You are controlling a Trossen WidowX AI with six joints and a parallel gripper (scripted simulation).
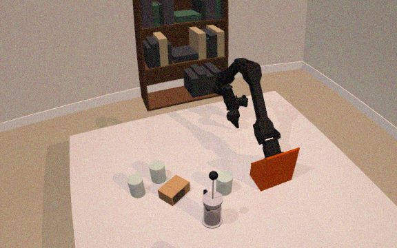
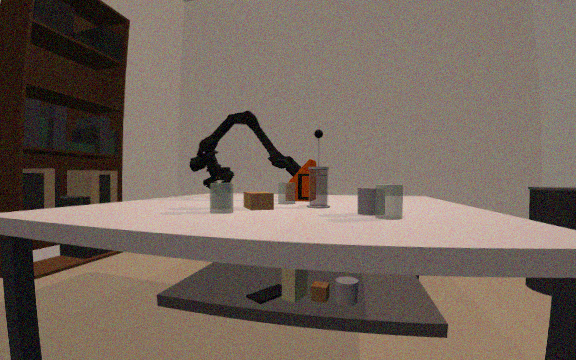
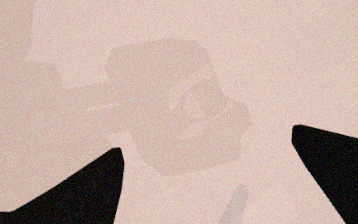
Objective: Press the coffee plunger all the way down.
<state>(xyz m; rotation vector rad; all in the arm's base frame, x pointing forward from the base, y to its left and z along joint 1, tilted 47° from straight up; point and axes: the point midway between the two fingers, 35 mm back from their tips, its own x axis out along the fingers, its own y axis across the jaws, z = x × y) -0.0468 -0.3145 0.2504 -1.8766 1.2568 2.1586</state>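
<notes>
Near the front edge of the desk (image 1: 322,207) I see the coffee press (image 1: 212,213) standing upright, its plunger rod fully raised with the black knob (image 1: 213,175) high above the lid. My gripper (image 1: 234,120) hangs well apart from it, toward the far side of the desk beyond the orange panel (image 1: 275,169), pointing down at bare surface. I read the jaws as spread wide with nothing between them; the wrist view shows only the two dark fingertips at the lower corners and the arm's shadow on the desk between them. Just beside the press stands a pale cylinder (image 1: 224,182), with a brown box (image 1: 174,189) and two more cylinders (image 1: 157,171) to its left.
</notes>
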